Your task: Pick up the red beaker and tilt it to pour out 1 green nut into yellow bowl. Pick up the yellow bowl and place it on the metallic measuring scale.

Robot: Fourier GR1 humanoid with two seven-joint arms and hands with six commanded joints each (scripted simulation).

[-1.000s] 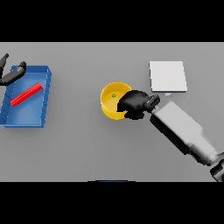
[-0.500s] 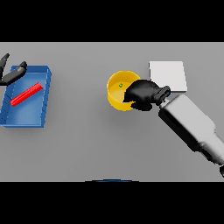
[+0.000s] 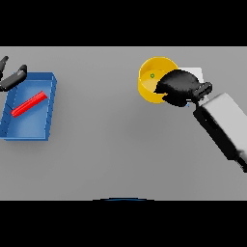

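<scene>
The yellow bowl (image 3: 149, 82) hangs lifted and enlarged right of centre, with a small green nut (image 3: 152, 75) inside it. My right hand (image 3: 177, 87) is curled round the bowl's right rim and covers that side. Behind the hand and bowl only a corner of the pale metallic scale (image 3: 198, 72) shows. The red beaker (image 3: 28, 104) lies on its side in the blue tray (image 3: 34, 128) at the left. My left hand (image 3: 12, 78) shows at the far left edge, above the tray's upper corner, fingers relaxed.
The blue tray occupies the left side of the grey table (image 3: 111, 144). My right forearm (image 3: 224, 125) crosses the right side diagonally toward the lower right.
The right hand has carried the yellow bowl upward and to the right, so it now overlaps the scale. The left hand and the red beaker have stayed put.
</scene>
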